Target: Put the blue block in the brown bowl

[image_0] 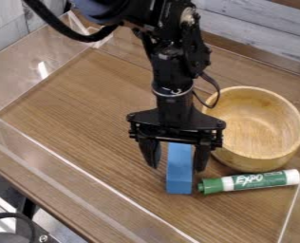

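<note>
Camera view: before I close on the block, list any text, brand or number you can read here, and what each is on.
"EXPO": white lettering on the green label of the marker, lying on the table right of the blue block.
Smaller print on the marker's green label: too small to read.
Blue block, brown bowl, pincer: no text visible.

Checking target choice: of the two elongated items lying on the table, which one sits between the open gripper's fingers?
The blue block, plain blue, sits there; the Expo marker lies apart, beside the brown bowl.
</note>
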`<state>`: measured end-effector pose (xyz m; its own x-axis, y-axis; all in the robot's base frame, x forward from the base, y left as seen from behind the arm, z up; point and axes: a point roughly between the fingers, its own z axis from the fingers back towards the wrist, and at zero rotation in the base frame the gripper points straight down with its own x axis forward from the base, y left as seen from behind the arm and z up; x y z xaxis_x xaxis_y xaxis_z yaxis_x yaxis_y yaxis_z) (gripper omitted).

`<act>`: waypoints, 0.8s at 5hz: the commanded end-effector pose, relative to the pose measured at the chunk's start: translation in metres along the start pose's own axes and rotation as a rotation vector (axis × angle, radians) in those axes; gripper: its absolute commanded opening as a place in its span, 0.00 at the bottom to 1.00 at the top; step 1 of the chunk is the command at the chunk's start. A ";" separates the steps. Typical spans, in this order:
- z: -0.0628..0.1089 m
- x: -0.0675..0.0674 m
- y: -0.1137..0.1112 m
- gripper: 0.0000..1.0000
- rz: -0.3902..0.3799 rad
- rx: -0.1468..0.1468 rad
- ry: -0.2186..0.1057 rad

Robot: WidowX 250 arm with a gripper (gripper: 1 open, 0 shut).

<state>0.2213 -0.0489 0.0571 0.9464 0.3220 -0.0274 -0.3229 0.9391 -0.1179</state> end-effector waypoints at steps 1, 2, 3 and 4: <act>0.007 0.007 -0.007 1.00 -0.015 -0.024 -0.031; 0.008 0.008 -0.008 1.00 -0.023 -0.029 -0.033; 0.008 0.009 -0.009 1.00 -0.030 -0.034 -0.034; 0.009 0.010 -0.009 1.00 -0.036 -0.039 -0.037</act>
<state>0.2222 -0.0518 0.0560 0.9560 0.2920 -0.0293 -0.2933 0.9465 -0.1350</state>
